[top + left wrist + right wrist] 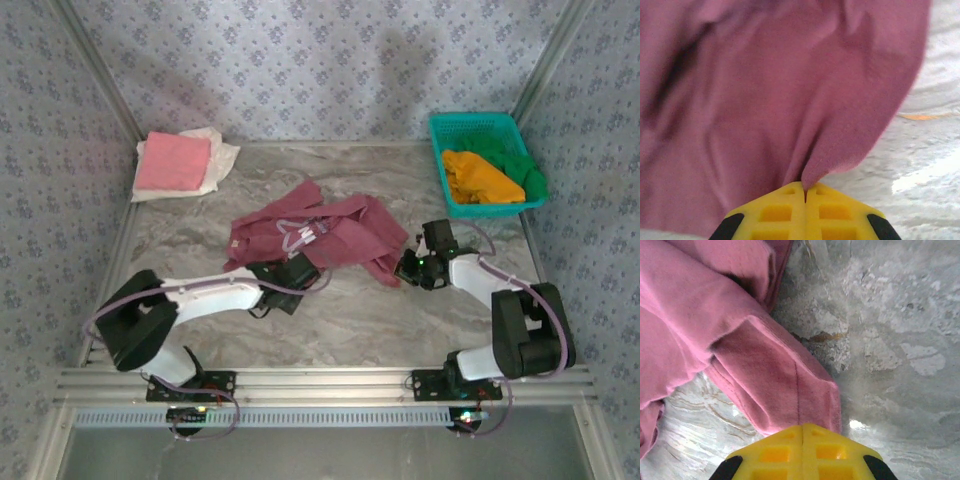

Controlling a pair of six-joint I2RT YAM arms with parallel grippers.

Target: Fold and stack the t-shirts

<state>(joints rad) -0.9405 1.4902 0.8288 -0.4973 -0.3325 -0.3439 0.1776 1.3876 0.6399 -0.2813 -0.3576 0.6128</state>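
We cannot see all of the maroon shirt (340,235). It lies crumpled in the middle of the table (350,320), and its white print is bunched up, so we cannot read it. In the left wrist view the cloth is close and blurry and runs off the top and left edges. In the right wrist view it is cut off at the left edge too.

From above, both gripper tips look dark and small, so we cannot tell there how they stand. The wrist views help. The left gripper (805,190) has its two yellow fingers pressed tight together, with a pinch of the shirt's near edge caught between them. The right gripper (802,429) has its fingers pressed together as well, and a folded corner at the shirt's right side goes in at their tips.

At the far left a pink shirt (172,162) lies folded on a cream shirt (225,155) and hides most of it. At the far right sits a basket (478,128). An orange shirt (482,180) lies in it and covers part of a green shirt (528,175), which hangs over the right rim. The left arm (215,292) covers a bit of the maroon shirt's near edge.
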